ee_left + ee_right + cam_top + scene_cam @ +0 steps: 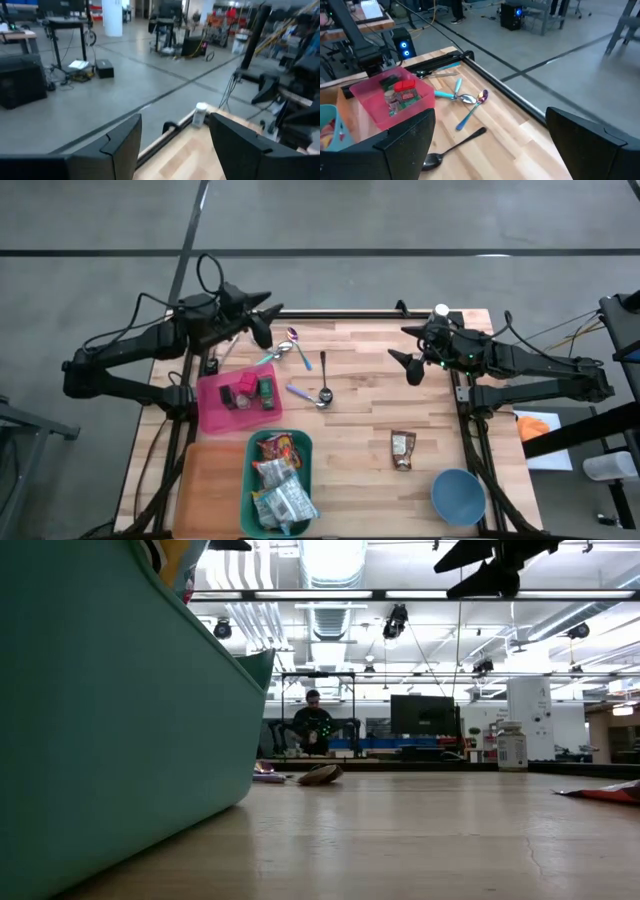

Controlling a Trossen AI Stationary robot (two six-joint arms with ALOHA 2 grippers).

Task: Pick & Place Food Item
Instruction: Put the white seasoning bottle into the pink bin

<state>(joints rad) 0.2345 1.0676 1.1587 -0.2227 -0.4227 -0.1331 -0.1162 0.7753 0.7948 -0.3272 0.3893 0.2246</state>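
While both arms hover raised at the table's far edge, the snack packet (402, 449) lies alone on the wood, near the blue bowl (459, 496). Right gripper (412, 367), fingers apart and empty, is nearer: descend squarely over it. Left gripper (262, 326) likewise parted, empty. Spoons (324, 380) and pink bin (212, 412) lie leftward (no obstruction); teal bin (252, 472) is the likely destination.

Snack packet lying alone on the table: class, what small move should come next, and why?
Probably the right gripper, open and empty, should swing over and down toward the snack packet. It lies alone on the wood, nearer that arm, while the left gripper waits at the far edge.
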